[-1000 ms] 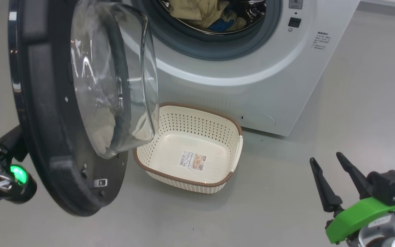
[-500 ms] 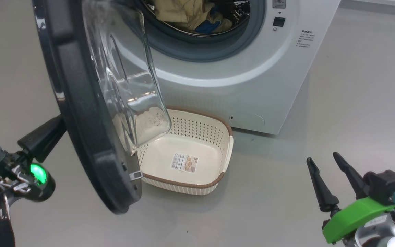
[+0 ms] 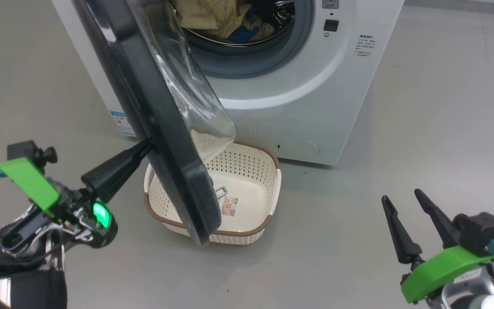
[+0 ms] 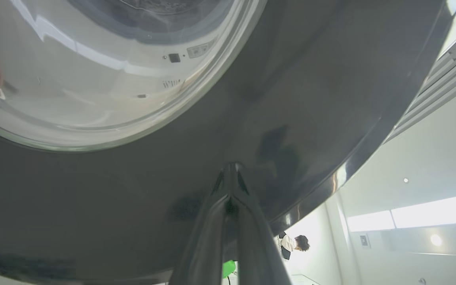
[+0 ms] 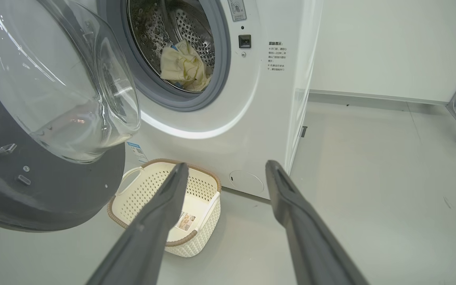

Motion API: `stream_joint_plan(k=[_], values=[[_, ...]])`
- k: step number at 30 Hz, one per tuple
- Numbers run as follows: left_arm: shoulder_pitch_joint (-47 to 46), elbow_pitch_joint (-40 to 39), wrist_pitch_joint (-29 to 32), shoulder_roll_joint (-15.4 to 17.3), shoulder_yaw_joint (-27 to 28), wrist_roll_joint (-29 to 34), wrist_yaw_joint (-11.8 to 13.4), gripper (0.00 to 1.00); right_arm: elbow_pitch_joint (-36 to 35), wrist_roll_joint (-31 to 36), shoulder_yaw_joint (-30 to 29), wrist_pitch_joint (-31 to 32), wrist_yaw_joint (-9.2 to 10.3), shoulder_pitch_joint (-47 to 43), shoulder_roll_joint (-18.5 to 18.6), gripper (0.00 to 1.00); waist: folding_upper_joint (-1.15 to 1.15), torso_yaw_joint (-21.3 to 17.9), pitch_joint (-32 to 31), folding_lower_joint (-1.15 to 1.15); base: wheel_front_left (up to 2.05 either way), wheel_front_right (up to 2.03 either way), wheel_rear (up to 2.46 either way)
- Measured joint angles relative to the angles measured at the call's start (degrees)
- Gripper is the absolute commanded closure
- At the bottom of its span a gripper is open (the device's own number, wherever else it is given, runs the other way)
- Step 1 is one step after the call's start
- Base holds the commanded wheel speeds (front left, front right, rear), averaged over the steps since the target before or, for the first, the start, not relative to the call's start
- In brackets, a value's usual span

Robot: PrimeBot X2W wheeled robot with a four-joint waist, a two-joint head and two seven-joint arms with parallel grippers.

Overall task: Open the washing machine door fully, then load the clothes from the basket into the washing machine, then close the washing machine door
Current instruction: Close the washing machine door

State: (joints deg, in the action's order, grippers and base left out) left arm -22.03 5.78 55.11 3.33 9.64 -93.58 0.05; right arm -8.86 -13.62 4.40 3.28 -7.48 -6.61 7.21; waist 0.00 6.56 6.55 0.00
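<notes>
Washing machine door (image 3: 165, 137) stands part-open, swung out from the washing machine (image 3: 298, 98) & seen nearly edge-on in head view. Its clear glass bowl (image 3: 200, 107) bulges toward the drum opening. A metal latch (image 5: 4, 149) sits on the door's inner face.

L gripper (image 3: 144, 146) is clenched, fingers pressed together w/ nothing btwn them, tips set against the door's outer black ring. In L wrist view the tips (image 4: 231, 166) meet their own reflection on the glossy ring. That looks like contact, though the view is too close to be sure. A person (image 4: 293, 245) shows small in the background past the door's rim.

R gripper (image 3: 401, 196) hangs low on the R side over the grey floor (image 3: 444, 128), well apart from machine & door. Its jaws are spread wide, gripping nothing. R wrist view looks out btwn its two fingers (image 5: 160, 213) at the machine front.

Clothes (image 3: 204, 17) lie inside the steel drum (image 5: 188, 23), a pale-yellow bundle w/ a bit of blue, behind the grey seal (image 3: 247, 68). In R wrist view they rest low in the drum near the opening.

Basket (image 3: 251, 165) sits upright on the floor just in front of the machine. In head view the door's lower edge crosses over it. A label (image 3: 230, 206) shows on its bare bottom. A blue sticker (image 3: 122, 122) is low on the machine front, L of the door.
</notes>
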Motion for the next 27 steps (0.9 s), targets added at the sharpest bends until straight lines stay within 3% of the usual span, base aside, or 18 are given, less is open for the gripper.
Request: stream_joint_plan(k=[15,27], values=[[-6.73,9.69,-6.68,-1.25,-6.86,1.27,-3.15,1.0,0.34,0.0,0.27,-0.4,0.0,1.24,-0.16,0.0,0.0,-3.53,0.79,0.0,0.0,0.0,0.0],[-12.26,18.47,-13.58,-1.41,-10.78,-4.17,-6.13,1.0,1.19,-0.51,1.41,-0.86,0.0,2.56,-0.41,0.0,0.0,-7.39,1.34,0.0,0.0,0.0,0.0]])
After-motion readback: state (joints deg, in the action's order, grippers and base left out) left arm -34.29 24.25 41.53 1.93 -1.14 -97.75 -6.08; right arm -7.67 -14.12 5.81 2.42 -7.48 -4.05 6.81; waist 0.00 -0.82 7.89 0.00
